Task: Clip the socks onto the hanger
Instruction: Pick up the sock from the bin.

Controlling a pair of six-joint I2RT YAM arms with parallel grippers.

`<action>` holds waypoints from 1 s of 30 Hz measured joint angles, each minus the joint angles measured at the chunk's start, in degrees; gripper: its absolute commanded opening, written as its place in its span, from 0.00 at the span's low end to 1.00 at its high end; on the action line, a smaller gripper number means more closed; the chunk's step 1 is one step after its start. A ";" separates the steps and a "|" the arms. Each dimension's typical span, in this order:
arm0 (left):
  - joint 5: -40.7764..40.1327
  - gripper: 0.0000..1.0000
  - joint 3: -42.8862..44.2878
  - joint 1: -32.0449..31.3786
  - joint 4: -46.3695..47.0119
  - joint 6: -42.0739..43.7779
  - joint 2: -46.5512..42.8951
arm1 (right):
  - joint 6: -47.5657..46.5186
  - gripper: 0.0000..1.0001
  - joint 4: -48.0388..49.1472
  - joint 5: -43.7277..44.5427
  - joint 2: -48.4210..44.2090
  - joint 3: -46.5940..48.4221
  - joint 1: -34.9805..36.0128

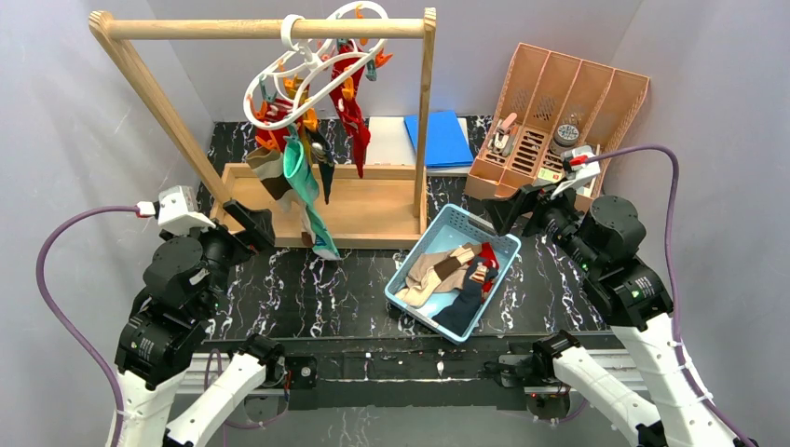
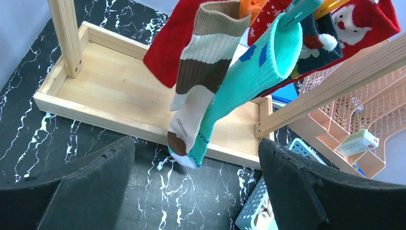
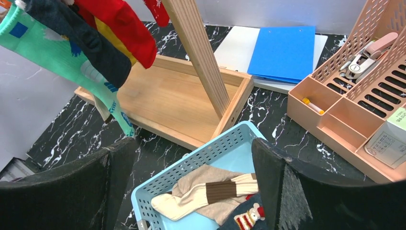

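The white ring hanger (image 1: 307,70) hangs by its hook on the wooden rail, with orange and teal clips. Several socks hang from it: a teal sock (image 1: 303,182) (image 2: 244,81), a brown-striped beige sock (image 2: 201,72) and red socks (image 1: 354,130). More socks, beige (image 3: 210,191), navy (image 3: 249,215) and red, lie in the light-blue basket (image 1: 503,244) (image 3: 191,163). My left gripper (image 1: 247,223) (image 2: 196,148) is open and empty, raised and just left of the hanging socks' toes. My right gripper (image 1: 512,209) (image 3: 191,143) is open and empty above the basket's far edge.
The wooden rail frame (image 1: 270,30) stands on a shallow wooden base (image 1: 373,200) behind the basket. A peach desk organizer (image 1: 559,121) with small items stands at the back right. A blue folder (image 1: 438,138) on a white pad lies behind the frame.
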 measured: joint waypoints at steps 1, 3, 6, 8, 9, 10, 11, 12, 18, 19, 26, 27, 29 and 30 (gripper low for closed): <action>0.00 0.99 0.00 -0.09 0.02 0.00 0.00 | 0.07 0.99 -0.07 -0.02 0.00 0.00 0.00; 0.02 0.98 0.00 -0.17 0.17 0.09 -0.07 | 0.31 0.99 0.00 -0.02 0.02 0.00 0.00; 0.04 0.98 0.13 -0.20 0.72 0.48 -0.24 | 1.25 0.99 -0.02 -0.02 0.17 0.00 0.00; 0.15 0.98 0.37 -0.20 1.22 0.72 -0.33 | 1.99 0.99 0.02 0.02 0.50 0.02 0.00; 0.26 0.98 0.52 -0.20 1.70 0.87 -0.37 | 2.51 0.99 -0.02 0.11 0.76 0.11 0.00; 0.46 0.98 0.57 -0.20 2.47 1.05 -0.48 | 2.93 0.99 0.00 0.26 1.18 0.28 0.00; 0.74 0.98 0.57 -0.20 3.15 1.16 -0.63 | 3.26 0.99 0.07 0.46 1.64 0.46 0.00; 1.09 0.98 0.55 -0.20 3.96 1.27 -0.74 | 3.82 0.99 -0.02 0.68 2.36 0.81 0.00; 2.25 0.98 -2.93 -0.20 9.38 -0.28 -2.12 | 6.10 0.97 -1.03 1.53 7.72 1.62 -0.02; 2.21 0.98 -3.87 -0.20 9.57 -0.55 -2.40 | 6.43 0.95 -1.31 1.97 8.72 1.29 0.00; 0.83 0.98 -11.82 -0.20 9.46 0.22 -7.21 | 7.45 0.78 -6.19 2.78 13.09 -5.51 0.00; 0.50 0.98 -12.98 -0.20 9.42 0.22 -8.26 | 7.63 0.76 -6.71 2.34 13.70 -6.71 0.11; -0.07 0.98 -16.09 -0.20 9.77 0.24 -11.08 | 8.52 0.74 -6.86 1.88 14.82 -9.44 0.92; -0.22 0.98 -17.55 -0.20 9.92 0.22 -12.41 | 9.05 0.72 -6.91 1.73 15.32 -10.88 1.77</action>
